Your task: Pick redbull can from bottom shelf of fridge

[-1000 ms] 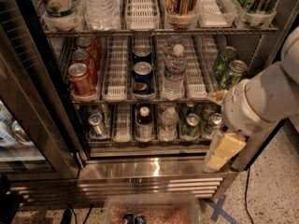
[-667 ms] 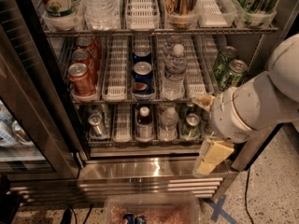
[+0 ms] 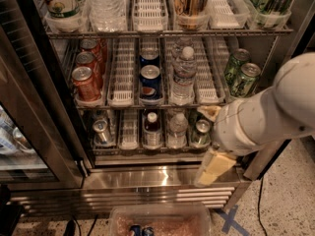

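The fridge (image 3: pixel 162 176) stands open in front of me. Its bottom shelf (image 3: pixel 129 130) holds white lane trays. The redbull can (image 3: pixel 101 130), slim and silver with a round shiny top, stands in the far-left lane. Further right on that shelf are a small dark bottle (image 3: pixel 152 127), a clear bottle (image 3: pixel 177 128) and a greenish can (image 3: pixel 202 132). My gripper (image 3: pixel 211 139) is at the shelf's right end, in front of the fridge, far right of the redbull can. Its cream fingers are apart and empty, one up at the shelf edge (image 3: pixel 208 113), one down over the steel sill (image 3: pixel 214 167).
The middle shelf holds red cola cans (image 3: pixel 84 81), blue cans (image 3: pixel 149 78), a water bottle (image 3: pixel 183 75) and green-and-silver cans (image 3: pixel 242 76). The dark door frame (image 3: pixel 44 107) stands at the left. A clear bin (image 3: pixel 160 221) lies on the floor below the grille.
My arm and gripper have moved left, from the fridge's right edge to in front of the right end of the bottom shelf. The cans and bottles have not moved.
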You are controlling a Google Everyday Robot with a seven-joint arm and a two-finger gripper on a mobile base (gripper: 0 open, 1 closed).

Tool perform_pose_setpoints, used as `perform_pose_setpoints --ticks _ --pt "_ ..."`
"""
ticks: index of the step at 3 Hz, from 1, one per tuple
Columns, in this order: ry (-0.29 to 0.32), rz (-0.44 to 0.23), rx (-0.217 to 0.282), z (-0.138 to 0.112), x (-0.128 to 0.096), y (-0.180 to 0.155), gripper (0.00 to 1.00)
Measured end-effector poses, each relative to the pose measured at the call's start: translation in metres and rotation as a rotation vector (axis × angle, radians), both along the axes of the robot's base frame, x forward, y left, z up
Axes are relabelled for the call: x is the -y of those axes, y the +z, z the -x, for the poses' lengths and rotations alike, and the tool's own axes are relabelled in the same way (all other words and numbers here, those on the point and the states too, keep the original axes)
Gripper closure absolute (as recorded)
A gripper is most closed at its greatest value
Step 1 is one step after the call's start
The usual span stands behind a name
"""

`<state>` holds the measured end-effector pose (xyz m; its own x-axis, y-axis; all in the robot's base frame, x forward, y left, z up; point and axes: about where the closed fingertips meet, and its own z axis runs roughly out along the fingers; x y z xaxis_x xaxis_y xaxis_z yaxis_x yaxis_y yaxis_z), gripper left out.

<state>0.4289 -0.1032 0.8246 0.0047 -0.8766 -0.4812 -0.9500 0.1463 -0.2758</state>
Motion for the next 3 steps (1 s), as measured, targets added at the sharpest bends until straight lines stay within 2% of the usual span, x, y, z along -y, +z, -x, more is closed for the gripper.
perform_pose_setpoints --ticks 1,3 --pt "0.026 -0.068 0.032 -0.014 -0.037 -0.044 0.00" --pt "0.092 -0.226 0.139 -0.047 -0.107 -0.087 0.00"
